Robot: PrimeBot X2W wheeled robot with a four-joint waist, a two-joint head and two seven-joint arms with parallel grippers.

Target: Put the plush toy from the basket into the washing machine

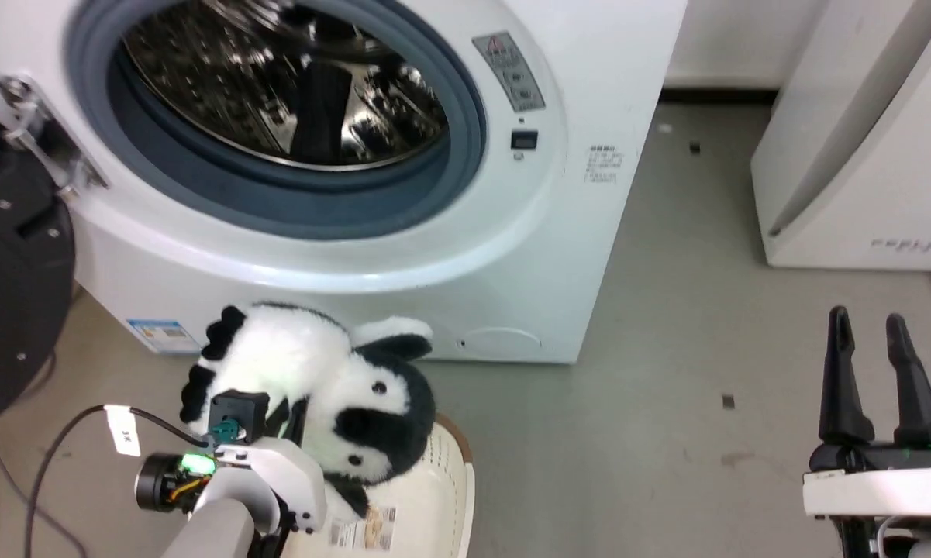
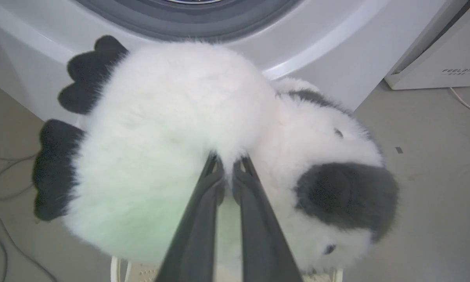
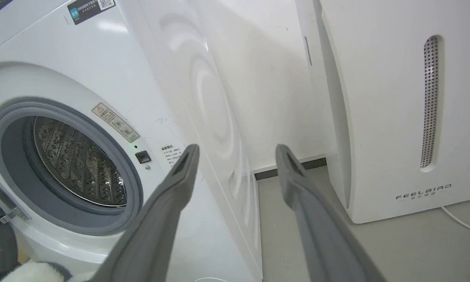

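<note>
Above cream basket, fluffy plush toy

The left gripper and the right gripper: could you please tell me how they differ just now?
The left gripper is shut on the plush toy's white fur; the right gripper is open and holds nothing. The left gripper is above the basket, before the washing machine; the right gripper stands off to the side over the floor. Both have two long dark fingers.

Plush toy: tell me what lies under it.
Below the plush toy, gripped by the left end effector, the basket shows a cream wall and its label; the rest of its inside is covered.
</note>
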